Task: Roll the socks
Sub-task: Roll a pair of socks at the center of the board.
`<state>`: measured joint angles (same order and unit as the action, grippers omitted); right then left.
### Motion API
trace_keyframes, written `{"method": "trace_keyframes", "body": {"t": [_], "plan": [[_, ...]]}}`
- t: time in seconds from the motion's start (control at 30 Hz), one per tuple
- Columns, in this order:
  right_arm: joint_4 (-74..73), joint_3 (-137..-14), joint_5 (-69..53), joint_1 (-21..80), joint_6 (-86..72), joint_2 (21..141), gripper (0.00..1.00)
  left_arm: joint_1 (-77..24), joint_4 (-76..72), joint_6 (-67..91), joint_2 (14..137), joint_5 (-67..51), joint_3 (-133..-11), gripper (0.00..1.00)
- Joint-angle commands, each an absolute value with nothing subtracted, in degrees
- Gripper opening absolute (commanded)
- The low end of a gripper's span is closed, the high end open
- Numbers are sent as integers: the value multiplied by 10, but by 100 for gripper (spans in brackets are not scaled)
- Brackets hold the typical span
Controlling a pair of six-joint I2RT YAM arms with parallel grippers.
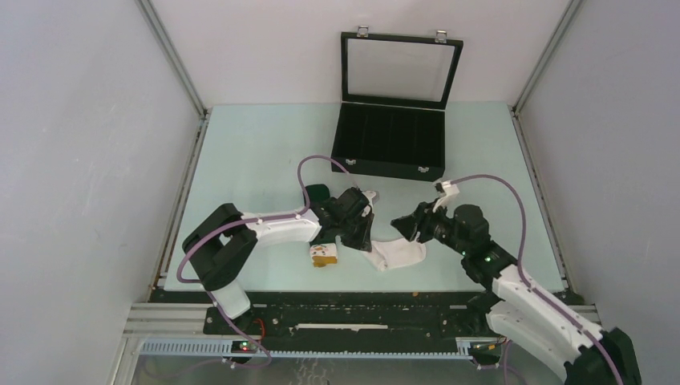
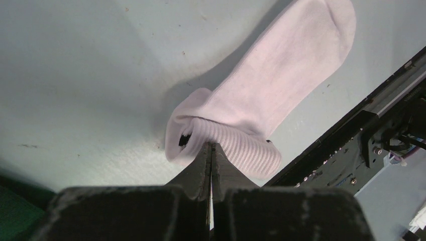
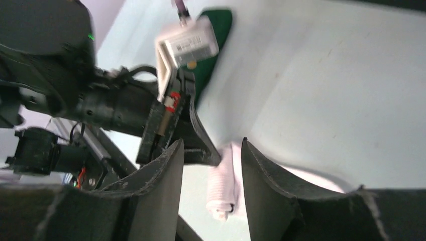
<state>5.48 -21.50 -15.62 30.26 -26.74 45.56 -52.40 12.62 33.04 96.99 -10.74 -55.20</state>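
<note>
The white sock (image 1: 397, 255) lies on the table near the front edge, toe toward the right. Its ribbed cuff is rolled over once, as the left wrist view (image 2: 271, 85) shows. My left gripper (image 1: 361, 241) is shut, its tips (image 2: 211, 146) pinching the rolled cuff. My right gripper (image 1: 398, 223) is open just right of the cuff, and the roll (image 3: 223, 186) shows between its fingers (image 3: 212, 141). The dark green sock (image 1: 318, 192) lies mostly hidden under my left arm, with its white-orange end (image 1: 324, 255) sticking out at the front.
An open black case (image 1: 390, 144) with its glass lid up stands at the back of the table. The table's black front rail (image 2: 351, 145) runs close in front of the white sock. Grey walls close in both sides.
</note>
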Motion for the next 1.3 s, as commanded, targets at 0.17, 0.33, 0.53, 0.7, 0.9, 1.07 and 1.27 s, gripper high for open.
{"method": "trace_keyframes", "body": {"t": [0.17, 0.33, 0.53, 0.7, 0.9, 1.07, 1.27], "plan": [[48, -226, -167, 287, -217, 337, 50, -533, 134, 320, 968, -103, -547, 0], [28, -219, -141, 351, -170, 347, 58, -533, 130, 322, 972, -107, -547, 0], [41, -200, 63, 563, -70, 368, 63, -533, 130, 318, 973, -112, -548, 0], [47, -200, 199, 654, -57, 437, 64, -534, 132, 315, 974, -115, -549, 0], [24, -231, 287, 712, -88, 544, 61, -533, 133, 315, 973, -118, -549, 0], [24, -259, 306, 736, -105, 613, 60, -534, 134, 314, 973, -119, -549, 0], [16, -296, 310, 755, -88, 674, 59, -534, 135, 315, 972, -119, -548, 0]]}}
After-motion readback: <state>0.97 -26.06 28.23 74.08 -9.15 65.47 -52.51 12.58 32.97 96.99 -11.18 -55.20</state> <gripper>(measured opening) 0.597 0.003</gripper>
